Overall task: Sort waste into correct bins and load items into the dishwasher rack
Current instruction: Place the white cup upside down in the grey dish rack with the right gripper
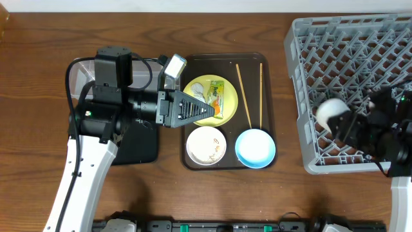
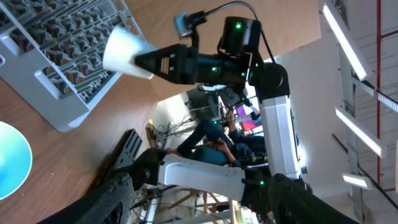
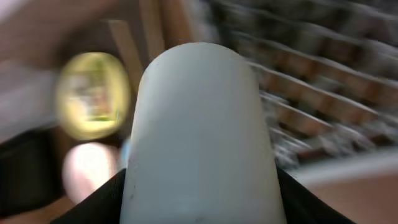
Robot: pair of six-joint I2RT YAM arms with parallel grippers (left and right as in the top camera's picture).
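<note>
— Right gripper (image 1: 342, 122): state and load?
— Jaws are closed on the small white cup (image 1: 330, 114), one finger on each side of its wall. The cup lies sideways in the grip, over the side of the dishwasher rack (image 1: 380, 38) nearest the brown tray (image 1: 219, 59). Whether it touches the pegs cannot be determined. The side grip probably leaves the mouth free, so the cup can be tipped down over the pegs.
— Step in hand?
— Judged to be loading the cup into the rack. Release is not yet done. The next move calls for lowering the cup among the pegs before the jaws part, because a cup let go too high could roll across the lattice.
— Left gripper (image 1: 209, 109)?
— It is positioned over the pale-yellow plate (image 1: 195, 87), next to the snack wrapper (image 1: 220, 100) lying on it. Its jaws are spread, and they hold nothing.
— Other items?
— The plate, the white bowl (image 1: 206, 145), the light-blue bowl (image 1: 255, 147) and the chopsticks (image 1: 243, 93) are on the brown tray. The two sticks lie apart from each other.
— Bins?
— The clear tub (image 1: 80, 71) and the black tray (image 1: 138, 148) sit at the left, partly under the left arm. That layout suits waste to the left arm and dishes to the right.
</note>
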